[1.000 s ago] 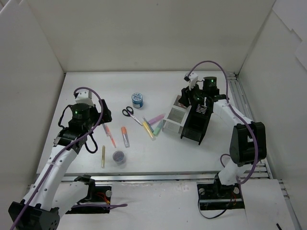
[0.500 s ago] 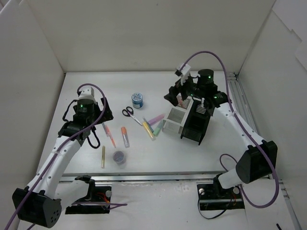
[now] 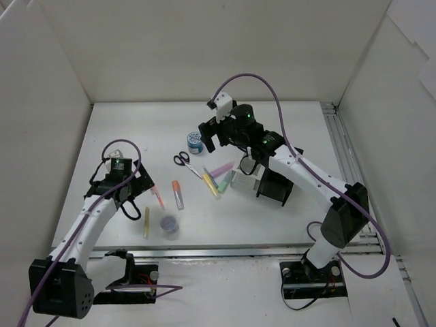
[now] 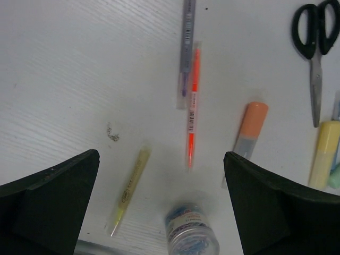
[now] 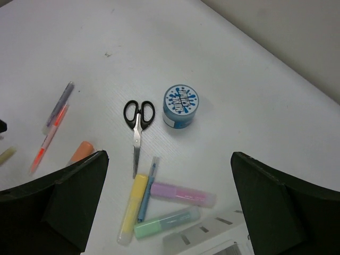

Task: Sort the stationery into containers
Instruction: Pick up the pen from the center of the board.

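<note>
Since each wrist view shows a wide gap with nothing in it, both sets of fingers are recorded as released and empty.

Left fingers [image 4: 48, 202]: hanging over the bench [image 4: 69, 69]. Under the gap lies an orange pen [image 4: 192, 101], with a purple pen [image 4: 187, 42] touching it alongside. A yellow pen [image 4: 129, 188] lies nearer one finger and an orange marker [image 4: 249, 133] nearer the other. The jar [image 4: 191, 228] stands upright at the near edge of that view.

Right fingers [image 5: 53, 207]: held high above the scissors [image 5: 137, 127]. The tin [image 5: 180, 106] stands just beside the scissor handles, apart from them. Yellow marker [image 5: 133, 207], pink marker [image 5: 182, 194], green marker [image 5: 166, 222] and a thin blue pen [image 5: 147, 188] lie clustered, close against the organizer [image 3: 246, 178]. The holder [image 3: 276, 185] stands against the organizer's far side, beneath the right arm.

All stationery seen lies on the bench, outside both containers.
</note>
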Action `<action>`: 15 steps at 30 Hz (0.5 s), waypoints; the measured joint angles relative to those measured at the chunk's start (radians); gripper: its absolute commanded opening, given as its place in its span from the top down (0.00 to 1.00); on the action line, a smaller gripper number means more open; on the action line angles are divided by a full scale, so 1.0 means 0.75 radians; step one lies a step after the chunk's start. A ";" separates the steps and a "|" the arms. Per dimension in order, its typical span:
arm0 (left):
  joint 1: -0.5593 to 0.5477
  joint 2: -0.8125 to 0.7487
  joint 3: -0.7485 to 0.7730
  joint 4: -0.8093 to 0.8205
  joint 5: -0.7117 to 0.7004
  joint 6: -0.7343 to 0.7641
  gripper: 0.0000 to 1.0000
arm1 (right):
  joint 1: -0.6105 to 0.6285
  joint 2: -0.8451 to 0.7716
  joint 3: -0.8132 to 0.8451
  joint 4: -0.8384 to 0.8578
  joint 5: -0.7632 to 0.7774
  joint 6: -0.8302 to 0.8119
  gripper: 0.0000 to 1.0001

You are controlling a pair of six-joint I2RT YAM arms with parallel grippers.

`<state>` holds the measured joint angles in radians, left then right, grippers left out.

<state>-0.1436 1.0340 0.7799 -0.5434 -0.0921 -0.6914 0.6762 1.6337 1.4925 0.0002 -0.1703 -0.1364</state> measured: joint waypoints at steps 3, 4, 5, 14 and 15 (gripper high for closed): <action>0.051 0.084 -0.009 0.020 -0.004 -0.044 0.05 | -0.001 -0.008 -0.114 0.105 0.099 0.122 0.02; 0.062 0.117 0.001 0.028 -0.015 -0.056 0.07 | -0.001 -0.011 -0.160 0.127 0.132 0.155 0.02; 0.071 0.164 0.017 0.042 -0.027 -0.068 0.11 | 0.001 -0.011 -0.197 0.134 0.157 0.181 0.02; 0.094 0.752 0.429 0.098 -0.085 -0.126 0.34 | 0.073 -0.067 -0.449 0.115 0.418 0.250 0.02; 0.095 0.802 0.460 0.102 -0.085 -0.132 0.36 | 0.076 -0.086 -0.470 0.109 0.446 0.251 0.02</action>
<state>-0.0727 1.6352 1.1248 -0.4667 -0.1562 -0.7906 0.7334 1.5688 1.1397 0.0822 0.1638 0.0517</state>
